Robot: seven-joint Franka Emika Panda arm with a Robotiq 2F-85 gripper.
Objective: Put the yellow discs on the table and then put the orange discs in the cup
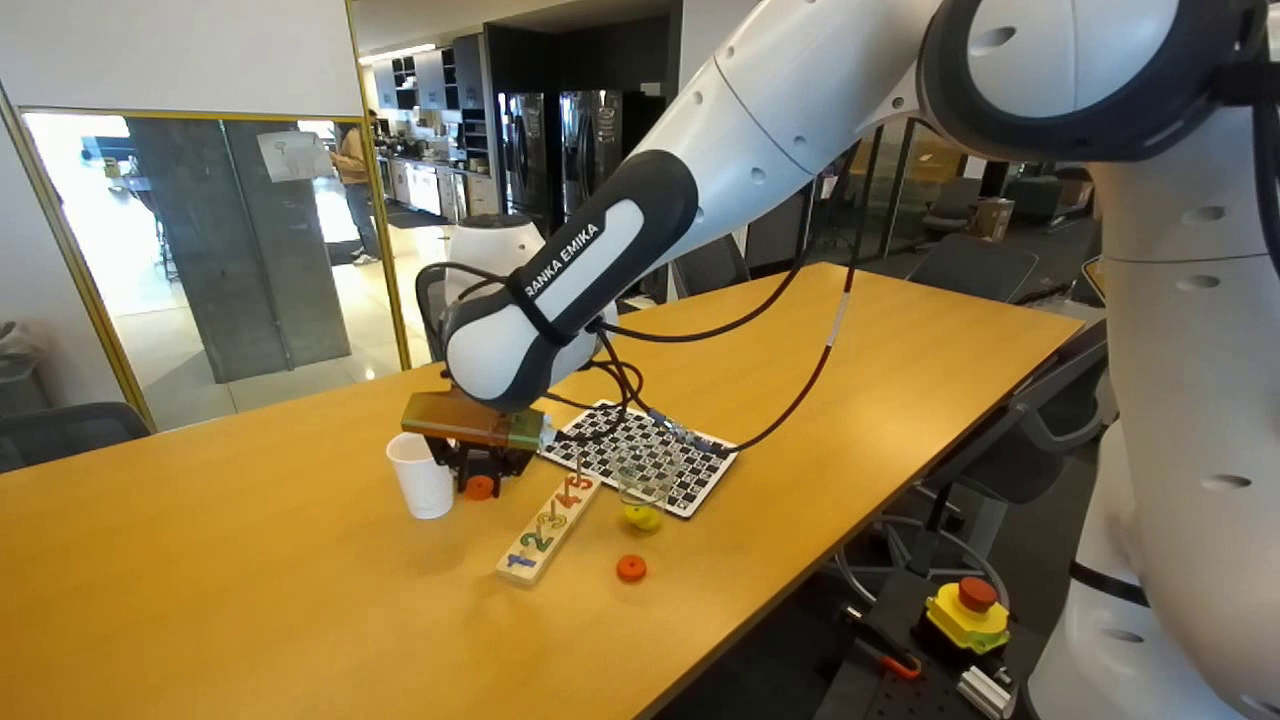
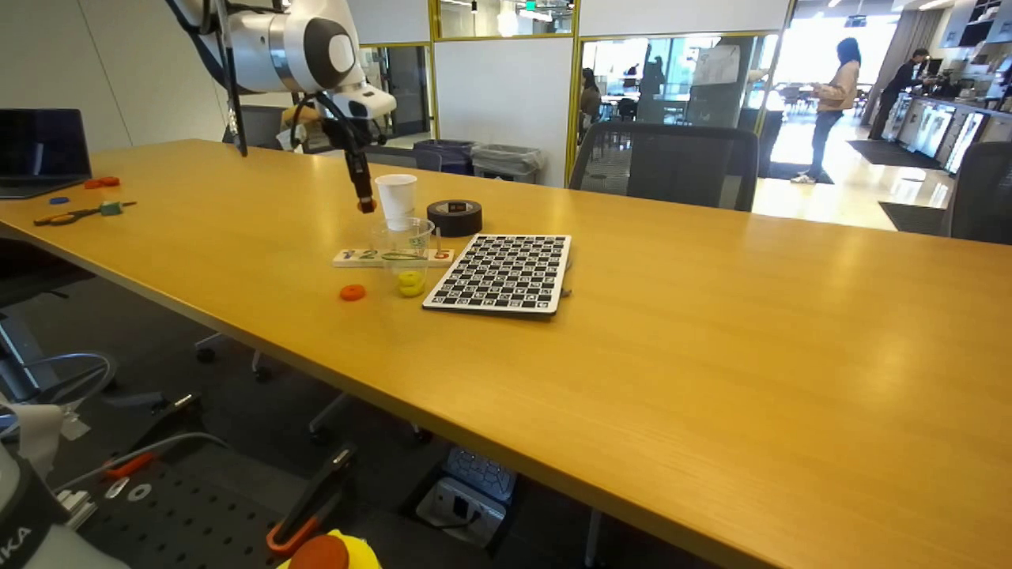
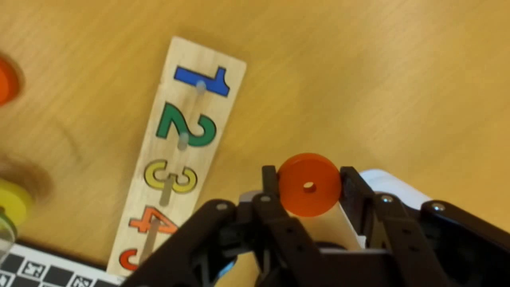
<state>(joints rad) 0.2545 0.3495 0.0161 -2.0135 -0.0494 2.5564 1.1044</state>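
Broad wooden table (image 1: 250, 580) here, and the fingers (image 3: 352, 191) have an orange disc (image 3: 295, 199) pinched, beside the white cup (image 1: 424, 482)! Yellow discs (image 2: 410, 285) sit inside a clear cup (image 2: 395, 270); a second orange disc (image 1: 631, 569) lies nearer the table's edge, open room between.

Two wide, one close

In an exterior view: from beside arm (image 1: 745, 150), down across table (image 1: 280, 580) toward refrigerators (image 1: 590, 150).
In an exterior view: wide, down over table toward chairs (image 2: 664, 162) beyond far edge.
Wrist view: close, steeply down, past hand (image 3: 309, 184).
All three share number board (image 3: 171, 156), checkered board (image 2: 500, 273).
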